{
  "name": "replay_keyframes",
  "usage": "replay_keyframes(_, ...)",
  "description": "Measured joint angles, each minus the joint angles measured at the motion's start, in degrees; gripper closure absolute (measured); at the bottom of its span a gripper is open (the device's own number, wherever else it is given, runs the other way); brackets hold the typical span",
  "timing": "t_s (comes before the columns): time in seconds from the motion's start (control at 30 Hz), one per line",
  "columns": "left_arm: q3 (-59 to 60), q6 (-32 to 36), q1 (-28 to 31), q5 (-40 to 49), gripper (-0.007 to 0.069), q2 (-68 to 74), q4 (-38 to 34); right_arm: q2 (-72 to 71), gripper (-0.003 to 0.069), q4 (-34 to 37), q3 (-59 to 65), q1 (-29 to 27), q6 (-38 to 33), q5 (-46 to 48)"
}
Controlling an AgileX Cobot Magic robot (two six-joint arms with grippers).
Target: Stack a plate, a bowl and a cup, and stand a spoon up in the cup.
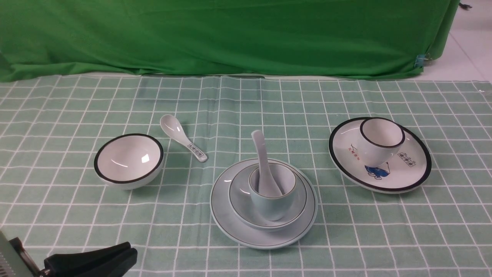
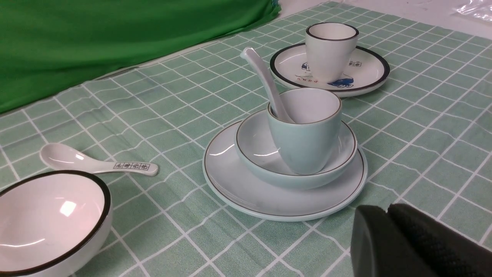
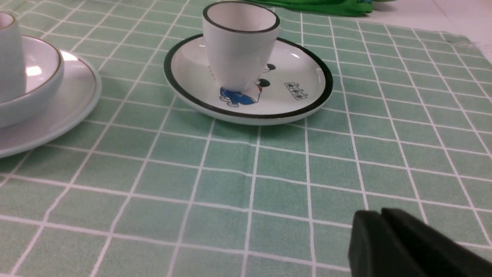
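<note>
plate: pale blue-green, flat on the checked desk near the front centre, bottom of the stack.
bowl: sits centred on the plate, upright.
cup: stands upright in the bowl.
spoon: plain white, scoop down inside the cup, handle leaning up and out over the far-left rim.
left end effector: low at the near-left corner of the front view, well apart from the stack, fingers pressed together, holding nothing.
right end effector: seen only in its own wrist view, over bare cloth, fingers together, empty.
white bowl: black rim, left of the stack.
patterned spoon: lies flat just beside the white bowl.
white plate: right of the stack, carries the white cup.
</note>
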Motion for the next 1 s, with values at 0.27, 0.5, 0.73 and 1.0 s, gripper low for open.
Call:
replay_keyframes(0.27, 1.27, 0.07, 1.28, -0.93, 0.0608, -1.19, 0.53, 0.0, 0.0573, 0.0, 0.0, 0.0, 0.0, 0.0)
replay_keyframes(0.5, 5.91, -2.2, 20.36, -2.61, 0.0608, -14.56, 0.25, 0.0, 0.0564, 0.0, 0.0, 0.0, 0.0, 0.0)
replay_keyframes(0.73, 9.41, -5.73, 36.31, 8.79, 0.0608, -23.61, 0.18, 0.0, 0.0547, 0.0, 0.0, 0.0, 0.0, -0.02)
replay_keyframes(1.0, 9.5, -7.42, 37.7, 12.28, 0.0608, -23.68, -0.18, 0.0, 0.0529, 0.0, 0.0, 0.0, 0.0, 0.05)
